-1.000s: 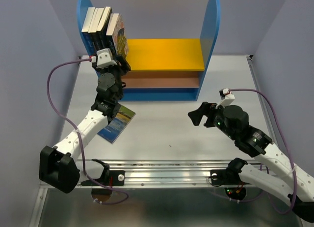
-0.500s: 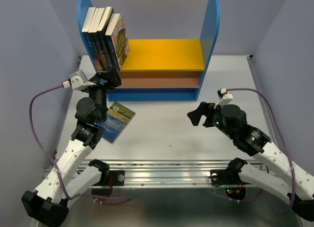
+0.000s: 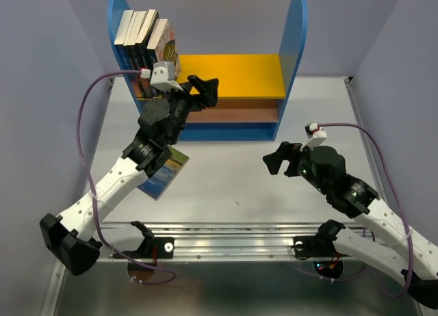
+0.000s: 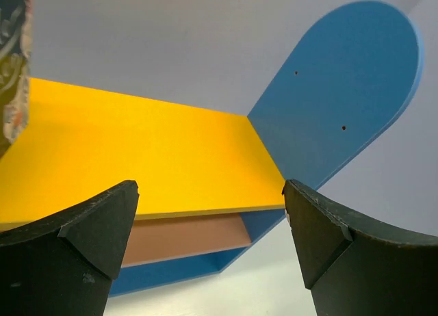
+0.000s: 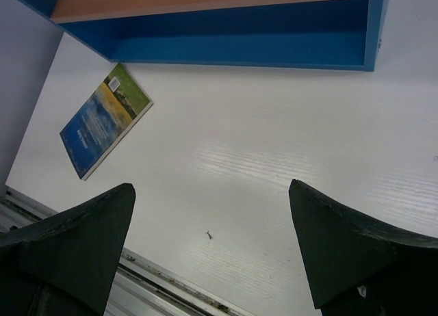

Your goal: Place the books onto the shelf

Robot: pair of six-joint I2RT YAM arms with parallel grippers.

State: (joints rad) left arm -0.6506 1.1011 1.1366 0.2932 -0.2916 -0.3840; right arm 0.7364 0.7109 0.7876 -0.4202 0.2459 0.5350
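Leaning thick paperbacks point(image 3: 145, 42) touch the smooth, round-topped shelf point(image 3: 233, 75).

The shelf point(image 3: 233, 131) looked like painted wood: blue side panels point(image 3: 297, 29) smooth and matt, yellow board point(image 4: 137, 152) with a soft satin sheen, lower board point(image 3: 226, 112) a dull brown. The books point(image 3: 140, 29) showed cream paper edges; the loose book point(image 5: 102, 121) on the left had a slightly shiny cover. The white worktop point(image 5: 274, 138) was smooth, faintly grained. The left claw point(image 4: 211, 186) was matt black plastic, the near rail point(image 3: 233, 237) brushed metal.

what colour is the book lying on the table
Book: blue, yellow and green; right wrist view.
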